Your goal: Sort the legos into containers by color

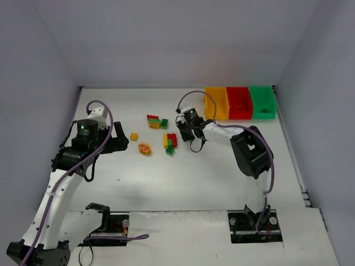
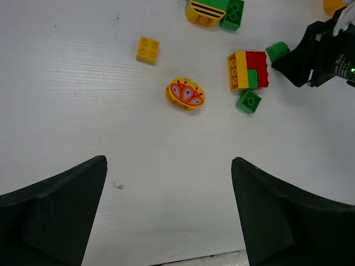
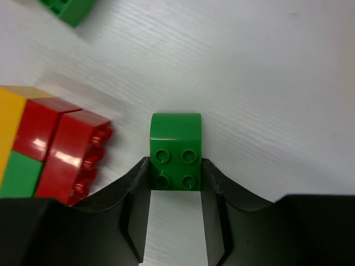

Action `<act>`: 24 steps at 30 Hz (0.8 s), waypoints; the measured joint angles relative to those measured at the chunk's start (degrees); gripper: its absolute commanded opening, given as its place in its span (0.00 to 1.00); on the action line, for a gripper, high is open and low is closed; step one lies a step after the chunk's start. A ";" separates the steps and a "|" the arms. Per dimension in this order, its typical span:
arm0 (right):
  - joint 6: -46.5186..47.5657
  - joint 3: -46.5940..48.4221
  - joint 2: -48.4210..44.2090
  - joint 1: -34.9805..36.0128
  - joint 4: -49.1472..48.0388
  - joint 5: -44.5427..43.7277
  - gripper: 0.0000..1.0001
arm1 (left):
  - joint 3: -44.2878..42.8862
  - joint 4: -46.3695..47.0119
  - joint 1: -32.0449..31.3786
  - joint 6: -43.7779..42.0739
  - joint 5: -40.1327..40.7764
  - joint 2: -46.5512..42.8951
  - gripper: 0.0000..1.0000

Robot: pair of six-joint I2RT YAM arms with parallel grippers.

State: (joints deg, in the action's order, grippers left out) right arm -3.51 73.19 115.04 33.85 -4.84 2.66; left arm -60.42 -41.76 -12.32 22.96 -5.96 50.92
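Right pincer (image 3: 175,164): clenched on a green brick (image 3: 176,138). Both fingers (image 3: 133,188) are seen pressed against its sides, studs facing the wrist camera. The brick is held low at mid-desk (image 1: 183,183), a bit toward the far edge. Whether it sits on the surface or is lifted cannot be told.

Just beside it, toward the left edge, a mixed stack (image 1: 170,139) of yellow, red and green bricks is seen lying on its side, apart from the pincer. A loose green piece (image 2: 249,101) sits at the stack's near corner, touching or just beside it.

Closer to the far edge, a second cluster (image 1: 153,121) in red, yellow and green is seen, with another green block (image 1: 164,123) just beside it on the right.

A single yellow brick (image 2: 147,49) lies alone toward the left edge. A yellow oval piece (image 2: 186,93) with an orange print lies between that brick and the mixed stack, slightly nearer the near edge.

Left pincer (image 2: 167,166): released, jaws spread wide, over bare desk on the near-left side of the legos, well apart from them.

Bins are lined up in the far right corner, sides touching: yellow-orange bin (image 1: 216,103), red bin (image 1: 239,103), green bin (image 1: 262,102) closest to the right edge. Their contents cannot be made out.
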 measured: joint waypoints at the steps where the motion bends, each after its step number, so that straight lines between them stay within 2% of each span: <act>1: 0.17 0.00 -0.20 -0.66 0.11 -0.42 0.00 | 0.00 -0.07 0.00 -0.02 0.00 -0.02 0.87; 4: 0.57 0.11 -2.27 -5.68 0.74 -1.84 0.00 | 0.00 -0.31 0.00 -0.17 0.00 -0.04 0.87; 7: 0.85 2.60 -5.03 -14.12 1.44 -4.20 0.00 | 0.00 -0.44 0.00 -0.20 0.00 -0.04 0.87; 13: 1.51 13.40 -6.47 -32.41 0.72 -8.35 0.03 | 0.00 -0.57 0.00 -0.24 0.04 -0.04 0.87; 18: 1.92 21.33 -3.08 -40.44 1.42 -9.11 0.07 | 0.00 -0.92 0.00 -0.26 0.37 0.02 0.87; 24: 2.27 28.81 6.27 -43.93 2.93 -7.65 0.29 | 0.00 -0.96 0.00 -0.24 0.72 0.87 0.87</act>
State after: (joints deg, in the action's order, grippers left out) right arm -1.23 102.00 121.32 -10.09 -1.91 -4.99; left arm -60.42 -42.72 -12.32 22.72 -5.23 51.79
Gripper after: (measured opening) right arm 0.328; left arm 0.865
